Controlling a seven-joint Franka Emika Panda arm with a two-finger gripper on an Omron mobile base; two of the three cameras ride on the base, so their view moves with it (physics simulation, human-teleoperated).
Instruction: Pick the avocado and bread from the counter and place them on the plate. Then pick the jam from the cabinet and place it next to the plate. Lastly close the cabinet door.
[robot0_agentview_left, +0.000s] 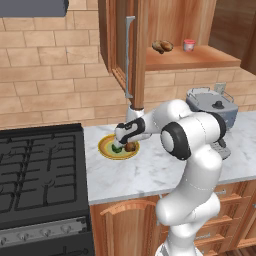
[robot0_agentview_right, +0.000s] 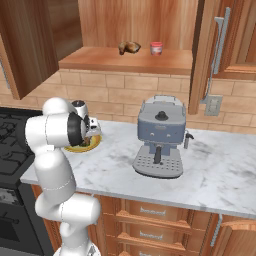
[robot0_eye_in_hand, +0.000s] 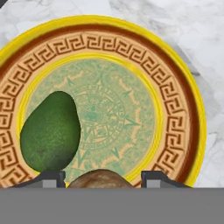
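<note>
Already the fingers (robot0_agentview_left: 125, 146) are hovering over the plate (robot0_agentview_left: 106, 150), bread (robot0_agentview_left: 131, 147) under them. Across, the jam (robot0_agentview_right: 156, 48) is waiting shelved. Close-up, fingers are pinching the bread, avocado (robot0_eye_in_hand: 50, 132) resting left.

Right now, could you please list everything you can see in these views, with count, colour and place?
plate: one, yellow-orange rim, pale green centre, on the counter beside the stove.
avocado: one, dark green, lying on the plate.
bread: one, brown, over the plate between the finger tips.
jam: one, pale with red top, on the cabinet shelf.
pastry: one, lumpy tan-brown, on the shelf beside the jam.
cabinet doors: two, reddish-brown with grey bar handles, standing open.
coffee machine: one, grey-blue, on the counter.
counter: one, white marble.
stove: one, black, beside the counter.
gripper: one, dark finger tips either side of the bread.
</note>
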